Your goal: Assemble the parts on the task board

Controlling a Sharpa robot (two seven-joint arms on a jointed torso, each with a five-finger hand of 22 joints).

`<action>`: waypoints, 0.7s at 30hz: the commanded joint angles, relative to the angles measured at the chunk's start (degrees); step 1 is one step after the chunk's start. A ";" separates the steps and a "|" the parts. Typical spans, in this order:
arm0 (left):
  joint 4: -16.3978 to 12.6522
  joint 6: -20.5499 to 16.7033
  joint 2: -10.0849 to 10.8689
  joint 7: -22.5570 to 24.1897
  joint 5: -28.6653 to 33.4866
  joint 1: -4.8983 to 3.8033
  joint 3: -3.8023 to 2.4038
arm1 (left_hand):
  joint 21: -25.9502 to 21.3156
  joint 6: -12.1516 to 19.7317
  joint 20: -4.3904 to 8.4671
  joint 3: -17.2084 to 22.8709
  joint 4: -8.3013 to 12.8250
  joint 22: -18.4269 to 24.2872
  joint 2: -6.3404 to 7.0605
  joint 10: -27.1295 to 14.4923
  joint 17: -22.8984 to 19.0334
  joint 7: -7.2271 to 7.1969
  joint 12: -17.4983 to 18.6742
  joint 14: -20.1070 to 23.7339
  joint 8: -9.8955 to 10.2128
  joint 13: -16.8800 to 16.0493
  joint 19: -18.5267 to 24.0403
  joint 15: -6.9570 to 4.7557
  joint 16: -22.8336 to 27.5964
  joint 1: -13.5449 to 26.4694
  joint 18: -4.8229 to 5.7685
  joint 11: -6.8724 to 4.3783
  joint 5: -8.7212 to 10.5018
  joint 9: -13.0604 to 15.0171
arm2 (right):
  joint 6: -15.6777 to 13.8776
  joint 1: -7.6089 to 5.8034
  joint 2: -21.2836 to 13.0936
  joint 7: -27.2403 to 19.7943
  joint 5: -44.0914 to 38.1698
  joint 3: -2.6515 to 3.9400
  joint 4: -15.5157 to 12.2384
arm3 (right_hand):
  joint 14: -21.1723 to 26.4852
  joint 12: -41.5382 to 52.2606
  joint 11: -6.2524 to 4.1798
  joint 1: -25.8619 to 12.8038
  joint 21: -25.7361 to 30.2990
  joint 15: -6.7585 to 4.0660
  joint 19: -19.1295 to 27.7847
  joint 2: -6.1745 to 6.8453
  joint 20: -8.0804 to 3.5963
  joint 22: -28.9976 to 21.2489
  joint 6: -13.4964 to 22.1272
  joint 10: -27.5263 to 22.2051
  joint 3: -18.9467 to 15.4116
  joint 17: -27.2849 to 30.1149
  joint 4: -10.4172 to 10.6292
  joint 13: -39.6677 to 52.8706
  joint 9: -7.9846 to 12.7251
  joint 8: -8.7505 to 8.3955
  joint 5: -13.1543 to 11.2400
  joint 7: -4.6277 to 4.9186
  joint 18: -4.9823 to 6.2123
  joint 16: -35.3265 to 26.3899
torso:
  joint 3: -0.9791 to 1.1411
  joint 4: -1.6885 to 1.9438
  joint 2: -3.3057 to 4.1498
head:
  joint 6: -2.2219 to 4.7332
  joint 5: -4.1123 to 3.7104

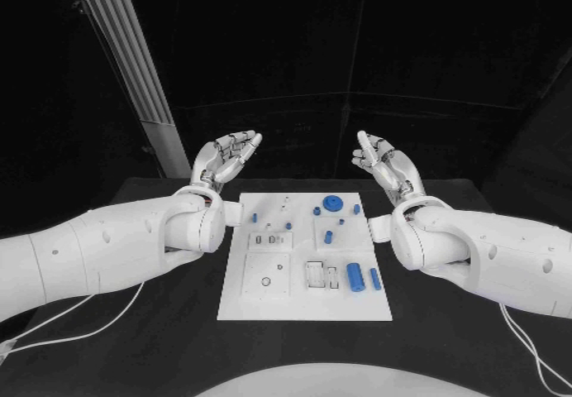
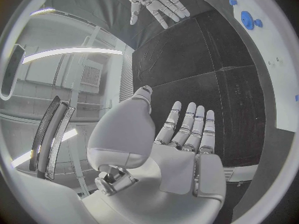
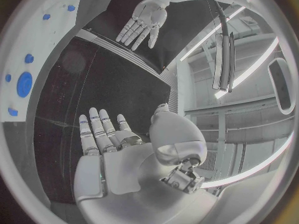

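Black bench (image 1: 178, 331), white task board (image 1: 304, 306) central.
Left hand (image 1: 226, 157) and right hand (image 1: 383, 161) hover spread, empty; blue parts (image 1: 354, 275) look light, rigid: pinch their sides.

A black, matte desk (image 1: 441, 331) is seen, and a flat white rectangular task board (image 1: 304, 306) is laid directly on its middle, with thin white cables (image 1: 72, 318) trailed across the surface near both front corners.
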State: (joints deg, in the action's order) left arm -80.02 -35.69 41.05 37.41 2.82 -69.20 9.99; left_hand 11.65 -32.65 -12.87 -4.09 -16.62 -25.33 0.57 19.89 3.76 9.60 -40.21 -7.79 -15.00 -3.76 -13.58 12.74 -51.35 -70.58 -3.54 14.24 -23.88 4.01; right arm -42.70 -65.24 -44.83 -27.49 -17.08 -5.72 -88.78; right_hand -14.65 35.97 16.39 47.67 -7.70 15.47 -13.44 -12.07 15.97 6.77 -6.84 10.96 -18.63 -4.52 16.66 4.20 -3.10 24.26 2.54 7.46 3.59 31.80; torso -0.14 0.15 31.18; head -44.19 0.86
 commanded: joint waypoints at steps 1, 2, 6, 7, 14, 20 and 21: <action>1.44 6.99 -0.52 20.77 1.78 -1.21 1.02 | 0.20 -0.29 0.02 0.00 -0.25 -0.20 -0.03 0.30 0.05 6.65 -0.31 -0.01 -0.22 -0.05 -0.32 0.32 -0.44 -0.46 -0.38 -0.01 -0.26 0.05 | 1.92 -0.90 -0.07 0.87 -12.62 -0.65 0.21 | 0.12 0.20 0.23 0.39 -0.07 0.44 0.11 -0.02 0.38 0.05 -0.30 0.04 -0.16 -0.04 0.04 0.05 -0.05 0.19 0.14 10.03 0.82 0.20 | -0.01 0.03 0.00 | -0.08 0.01; 1.83 7.53 -0.67 21.76 1.92 -1.57 1.40 | 0.20 -0.29 0.02 0.00 -0.25 -0.20 -0.03 0.30 0.05 6.65 -0.31 -0.01 -0.22 -0.05 -0.32 0.32 -0.44 -0.46 -0.38 -0.01 -0.26 0.05 | 2.06 -1.15 -0.08 0.98 -13.85 -0.91 0.26 | 0.12 0.20 0.23 0.39 -0.07 0.44 0.11 -0.02 0.38 0.05 -0.30 0.04 -0.16 -0.04 0.04 0.05 -0.05 0.19 0.14 10.03 0.82 0.20 | -0.01 0.03 0.00 | -0.08 0.01; 2.88 8.96 -1.05 24.40 2.30 -2.53 2.41 | 0.25 -0.25 -0.01 -0.02 -0.24 -0.29 -0.04 0.30 0.05 6.67 -0.33 -0.01 -0.27 -0.05 -0.36 0.37 -0.46 -0.43 -0.36 0.03 -0.26 0.05 | 2.43 -1.88 -0.10 1.30 -17.44 -1.67 0.43 | 0.12 0.20 0.23 0.39 -0.07 0.44 0.11 -0.02 0.38 0.05 -0.30 0.04 -0.16 -0.04 0.04 0.05 -0.05 0.19 0.14 10.03 0.82 0.20 | -0.01 0.03 0.00 | -0.08 0.01; 3.01 9.14 -1.10 24.74 2.35 -2.65 2.54 | 0.30 -0.20 -0.08 -0.06 -0.24 -0.36 -0.05 0.31 0.05 6.70 -0.37 -0.02 -0.35 -0.05 -0.39 0.44 -0.49 -0.40 -0.34 0.08 -0.25 0.05 | 2.49 -2.00 -0.10 1.35 -18.01 -1.79 0.45 | 0.12 0.20 0.23 0.39 -0.07 0.44 0.11 -0.02 0.38 0.05 -0.30 0.04 -0.16 -0.04 0.04 0.05 -0.05 0.19 0.14 10.03 0.82 0.20 | -0.01 0.03 0.00 | -0.08 0.01; 2.11 10.16 -0.26 23.92 2.39 -2.90 2.65 | 0.72 0.36 -0.92 -0.27 -0.22 -0.84 -0.07 0.02 0.03 6.92 -0.51 -0.07 -0.96 0.00 -0.73 1.20 -0.72 -0.28 -0.32 0.43 -0.26 0.04 | 2.39 -2.20 -0.16 1.32 -18.99 -2.00 1.19 | -0.06 0.49 0.21 0.83 -0.24 0.39 -0.10 -0.33 0.37 0.17 -0.41 0.29 -0.42 -0.13 -0.03 0.12 -0.09 0.46 0.14 10.03 0.85 0.62 | -0.05 -0.01 0.17 | -1.52 0.17; 1.83 11.19 0.17 22.68 2.40 -3.10 2.67 | 3.45 1.66 -3.71 -0.56 -0.25 -4.48 0.13 -1.21 0.02 7.15 -0.62 -0.25 -2.75 0.04 -4.01 2.24 -1.33 -0.19 -1.31 0.91 -0.30 0.08 | 2.28 -2.21 -0.33 1.08 -18.99 -2.00 1.18 | -4.16 2.68 -0.18 2.45 -3.00 -0.49 -4.60 -1.05 0.23 1.99 -0.97 4.05 -1.41 -0.76 -0.06 0.72 -0.29 1.65 0.20 9.98 1.67 3.25 | -0.02 -0.03 0.18 | -1.79 0.31; 1.80 11.40 0.24 22.34 2.40 -3.15 2.68 | 4.19 1.99 -3.79 -0.58 -0.25 -5.44 0.22 -1.46 0.03 7.15 -0.63 -0.28 -3.03 0.04 -4.98 2.21 -1.43 -0.14 -1.44 0.92 -0.30 0.08 | 2.26 -2.21 -0.38 1.12 -18.99 -2.00 1.18 | -5.30 3.04 -0.32 2.77 -3.95 -0.69 -6.24 -1.19 0.16 2.59 -1.10 4.95 -1.67 -0.80 -0.05 0.77 -0.33 1.91 0.17 9.96 1.95 3.69 | -0.05 -0.01 0.19 | -1.91 0.35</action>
State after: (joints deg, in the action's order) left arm -78.12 -26.66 41.18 38.64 5.02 -72.16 12.69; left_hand 15.46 -30.90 -16.58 -4.39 -16.91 -30.26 0.57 18.89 3.75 9.47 -40.65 -8.01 -17.81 -3.75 -18.02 14.76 -52.59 -70.68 -4.42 15.21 -23.97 4.01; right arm -40.78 -67.30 -45.12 -26.05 -34.57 -7.75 -87.57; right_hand -19.24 38.76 16.16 49.96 -11.08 14.91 -18.72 -13.32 16.19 9.01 -7.67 15.30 -20.04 -5.27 16.61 4.93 -3.38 25.97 2.54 7.49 4.54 35.17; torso -0.16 0.15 31.32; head -45.91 1.21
